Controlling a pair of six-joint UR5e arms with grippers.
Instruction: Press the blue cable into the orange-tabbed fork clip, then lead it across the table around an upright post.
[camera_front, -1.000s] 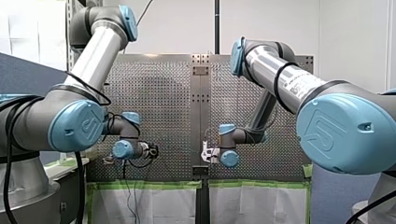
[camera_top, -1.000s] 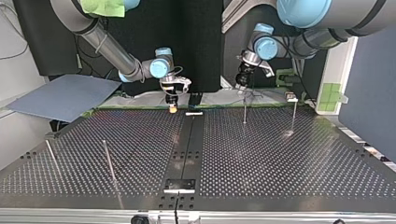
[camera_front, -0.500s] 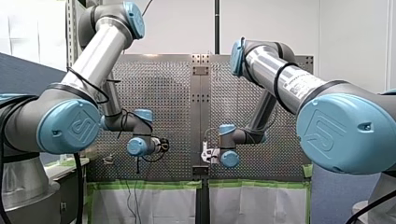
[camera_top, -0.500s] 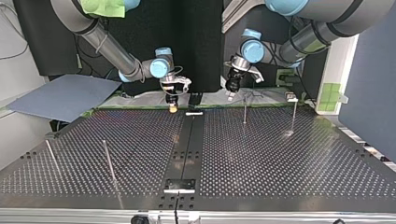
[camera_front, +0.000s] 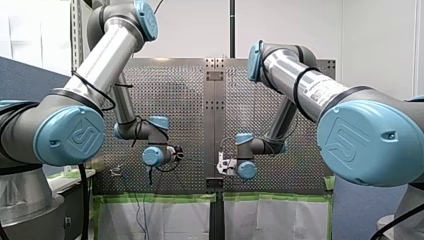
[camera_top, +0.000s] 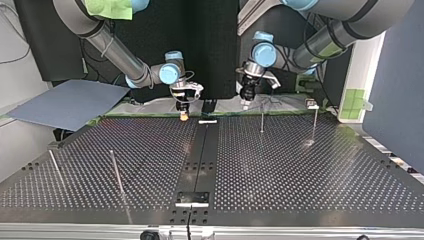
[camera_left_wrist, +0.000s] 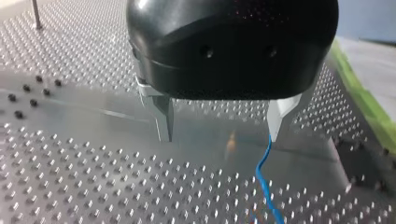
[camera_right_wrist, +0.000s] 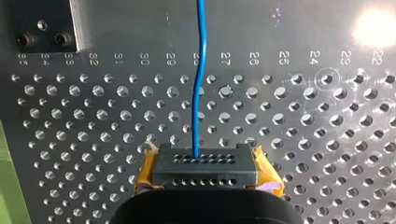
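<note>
In the right wrist view my right gripper (camera_right_wrist: 205, 164) is shut on a black connector block (camera_right_wrist: 205, 173) between its yellow pads (camera_right_wrist: 145, 176). The blue cable (camera_right_wrist: 200, 84) leaves that block and runs straight ahead over the perforated plate. In the left wrist view my left gripper (camera_left_wrist: 219, 135) is open, its metal fingers (camera_left_wrist: 161, 116) wide apart just above the plate. The blue cable (camera_left_wrist: 264, 170) passes close beside one finger and nothing lies between them. In the top view my right gripper (camera_top: 183, 114) and my left gripper (camera_top: 245, 100) hang near the far edge. No orange-tabbed clip shows clearly.
Upright posts stand on the plate: two (camera_top: 262, 120) (camera_top: 315, 124) at the top view's far right, two (camera_top: 116, 172) (camera_top: 54, 167) at its near left. A small white piece (camera_top: 208, 121) lies on the centre strip. A grey board (camera_top: 70, 102) rests at the left.
My left arm has swung toward the table's middle, leftward in the top view, its gripper now nearer the right gripper. My right arm has hardly moved.
</note>
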